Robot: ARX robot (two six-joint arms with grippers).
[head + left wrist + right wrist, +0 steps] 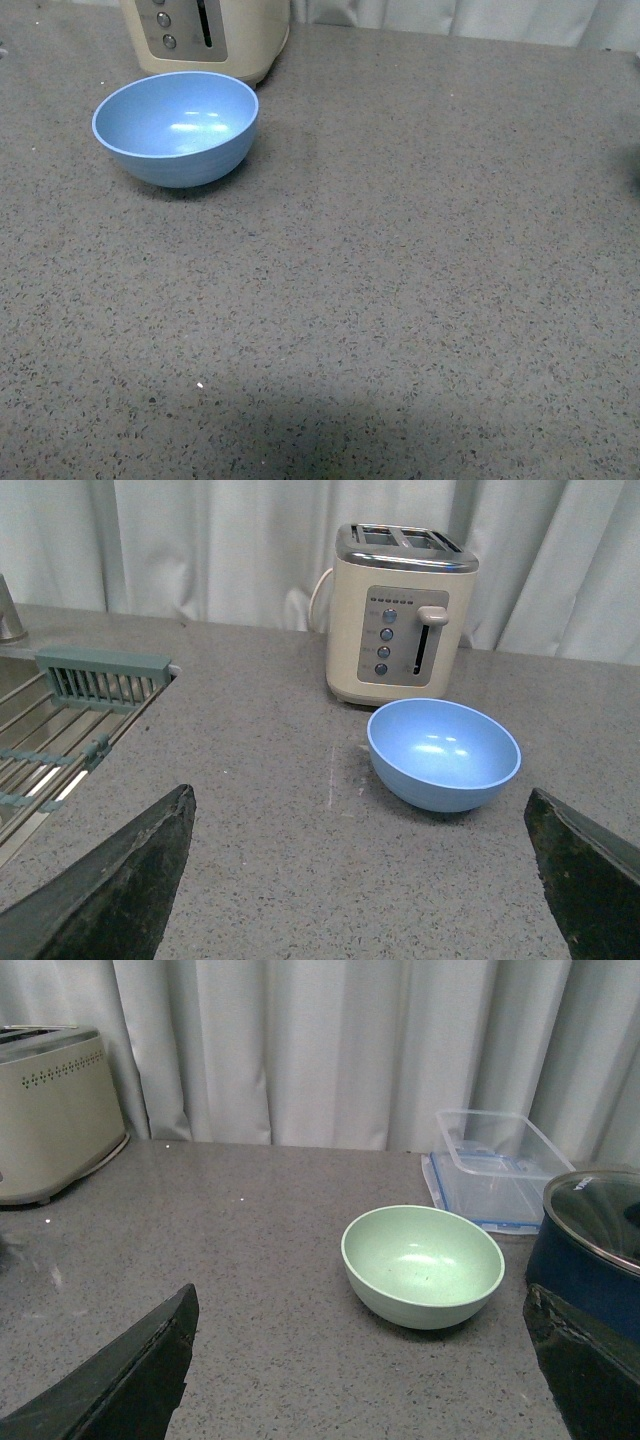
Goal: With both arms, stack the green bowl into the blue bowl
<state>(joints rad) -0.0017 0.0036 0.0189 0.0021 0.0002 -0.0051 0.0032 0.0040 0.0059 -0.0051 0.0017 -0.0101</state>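
Front view: A speckled grey-brown counter [400,300] is filling nearly the whole picture. The blue bowl [175,128] is sitting upright and empty at about 10 o'clock. A cream toaster [205,35] is standing just behind it at 11 o'clock, cut off by the picture's edge. A pale curtain [480,20] is hanging along the far edge towards 1 o'clock. Neither arm is showing here, and the green bowl is out of sight.

Left wrist view: The left gripper [358,800] is hovering above the counter with its jaws spread wide and nothing between them. Its two dark fingers [120,880] are framing the scene. The blue bowl is resting on the counter ahead of the gripper, just in front of the toaster, nearer to one finger than the other. A sink with a wire rack [60,740] and a grey-green slotted holder [100,675] is lying off to one side.

Right wrist view: The right gripper [358,1300] is also gaping wide and gripping nothing. The green bowl [423,1265] is sitting upright and empty on the counter ahead of it, apart from both fingers. Just beyond the bowl a clear plastic container [495,1165] is lying. Beside the bowl a dark blue pot [595,1260] under a glass lid is standing. The toaster is showing well apart on the far side.
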